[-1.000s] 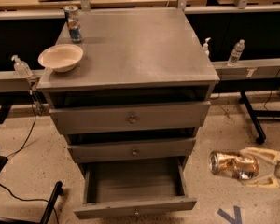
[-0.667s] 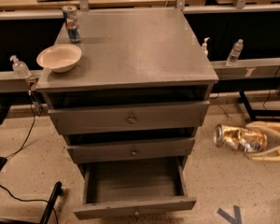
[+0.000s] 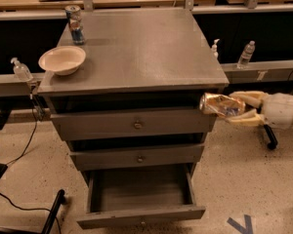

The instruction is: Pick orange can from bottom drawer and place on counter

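My two fingers (image 3: 247,98) were closed tight around the orange can (image 3: 218,104), one above it and one below it. The can lay on its side in my gripper (image 3: 233,108), at the middle right of the frame, with its silver end facing left. It was up in the air, just beside the front right corner of the cabinet and a little lower than the counter (image 3: 146,48). It was not on the counter. At the bottom of the frame the bottom drawer (image 3: 141,216) was pulled open. The two drawers above it were shut. At the upper left, a pale bowl (image 3: 62,59) and a tall blue can (image 3: 75,24) stood on the counter.
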{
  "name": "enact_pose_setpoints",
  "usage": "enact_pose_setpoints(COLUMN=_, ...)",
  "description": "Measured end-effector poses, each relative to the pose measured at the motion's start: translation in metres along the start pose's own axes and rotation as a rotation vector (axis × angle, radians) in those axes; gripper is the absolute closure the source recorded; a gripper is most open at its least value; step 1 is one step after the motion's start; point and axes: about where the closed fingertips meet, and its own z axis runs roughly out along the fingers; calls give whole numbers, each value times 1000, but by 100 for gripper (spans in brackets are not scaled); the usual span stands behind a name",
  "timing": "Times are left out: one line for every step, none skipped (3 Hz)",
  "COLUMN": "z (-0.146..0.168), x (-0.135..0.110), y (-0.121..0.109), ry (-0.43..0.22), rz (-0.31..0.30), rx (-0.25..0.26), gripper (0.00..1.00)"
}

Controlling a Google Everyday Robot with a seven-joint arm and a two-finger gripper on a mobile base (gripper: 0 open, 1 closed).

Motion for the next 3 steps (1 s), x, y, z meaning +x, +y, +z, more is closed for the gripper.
enact_pose_setpoints(z=25, x=-11, y=-1, ry=-22, rz=-15, rx=-33, gripper=100)
enact_pose_setpoints(z=25, x=-11, y=-1, ry=-22, rz=-15, rx=-33, gripper=100)
enact_pose_setpoints(z=28, x=-31, y=-12, ry=-88, rz=-37, rx=-39, gripper=100)
